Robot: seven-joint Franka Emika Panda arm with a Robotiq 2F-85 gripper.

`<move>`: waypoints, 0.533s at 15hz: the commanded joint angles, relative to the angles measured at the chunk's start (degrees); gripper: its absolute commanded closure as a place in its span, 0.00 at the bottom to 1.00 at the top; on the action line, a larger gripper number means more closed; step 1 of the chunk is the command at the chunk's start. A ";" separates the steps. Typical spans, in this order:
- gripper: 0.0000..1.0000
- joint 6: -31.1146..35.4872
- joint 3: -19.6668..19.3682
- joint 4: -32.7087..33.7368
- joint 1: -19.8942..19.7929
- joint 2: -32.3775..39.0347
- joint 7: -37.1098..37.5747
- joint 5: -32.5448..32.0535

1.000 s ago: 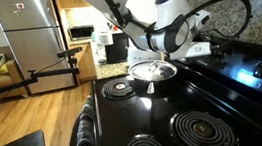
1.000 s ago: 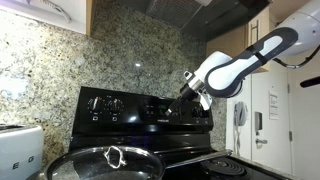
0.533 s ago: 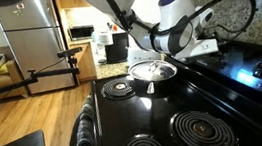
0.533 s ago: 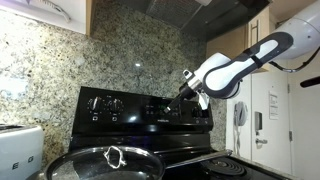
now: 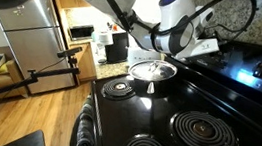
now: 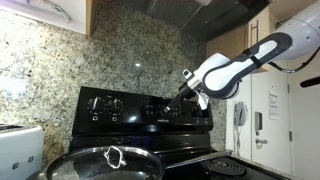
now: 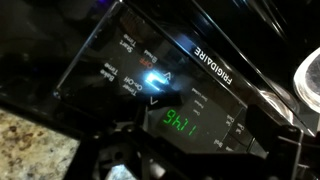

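Observation:
My gripper (image 6: 186, 84) hangs open, just in front of the black stove's rear control panel (image 6: 122, 104), with nothing between its fingers. In the wrist view the panel (image 7: 170, 75) fills the frame upside down, with a green clock display (image 7: 182, 124) and a lit blue spot (image 7: 152, 84) close ahead. The dark fingers (image 7: 112, 160) show at the bottom edge, spread apart. In an exterior view the gripper (image 5: 211, 49) sits above the back of the cooktop, beside the panel (image 5: 258, 66). I see no contact with the panel.
A steel pan with a glass lid (image 5: 153, 72) stands on a rear burner, also large in the foreground (image 6: 105, 161). Coil burners (image 5: 203, 130) cover the cooktop. A granite backsplash (image 6: 60, 70) rises behind, a toaster (image 6: 14, 150) stands beside, and a fridge (image 5: 30, 30) is across the room.

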 commanded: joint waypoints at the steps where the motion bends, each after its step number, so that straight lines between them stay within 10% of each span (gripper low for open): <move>1: 0.00 0.00 0.00 0.01 0.00 0.00 0.00 0.00; 8: 0.00 -1.11 2.41 1.05 -0.46 1.18 -1.33 -0.15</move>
